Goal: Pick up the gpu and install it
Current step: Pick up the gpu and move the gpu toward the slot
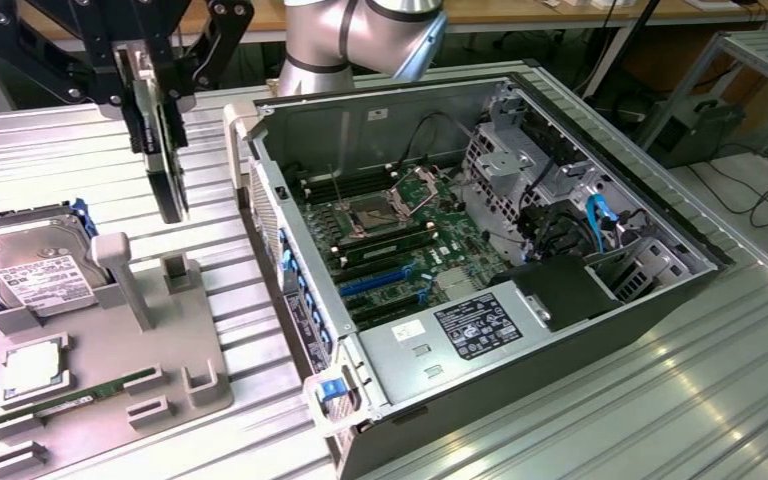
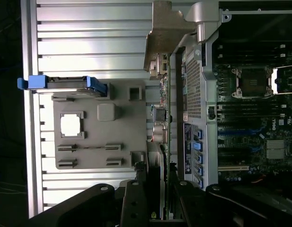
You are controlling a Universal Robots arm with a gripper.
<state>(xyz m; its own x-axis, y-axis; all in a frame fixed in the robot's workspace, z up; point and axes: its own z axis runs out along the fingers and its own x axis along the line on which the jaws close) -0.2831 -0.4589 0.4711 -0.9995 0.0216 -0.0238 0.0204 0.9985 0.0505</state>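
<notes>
The gpu (image 1: 168,170) hangs on edge in the air, its long silver bracket (image 2: 167,28) at the far end. It is above the grey holder tray (image 1: 117,360), just to the exterior view's left of the open computer case (image 1: 491,250). My gripper (image 1: 155,75) is shut on the card's upper edge, with black fingers (image 2: 136,189) on either side. In the wrist view the gpu (image 2: 161,118) runs edge-on between the tray and the case wall. Blue expansion slots (image 1: 377,280) sit on the motherboard inside the case.
A silver hard drive (image 1: 31,265) with blue rails stands in the tray's back slot. A square chip (image 1: 35,368) and a narrow green memory stick (image 1: 71,400) lie in the tray's front. The ribbed metal table (image 1: 704,380) extends past the case on the exterior view's right.
</notes>
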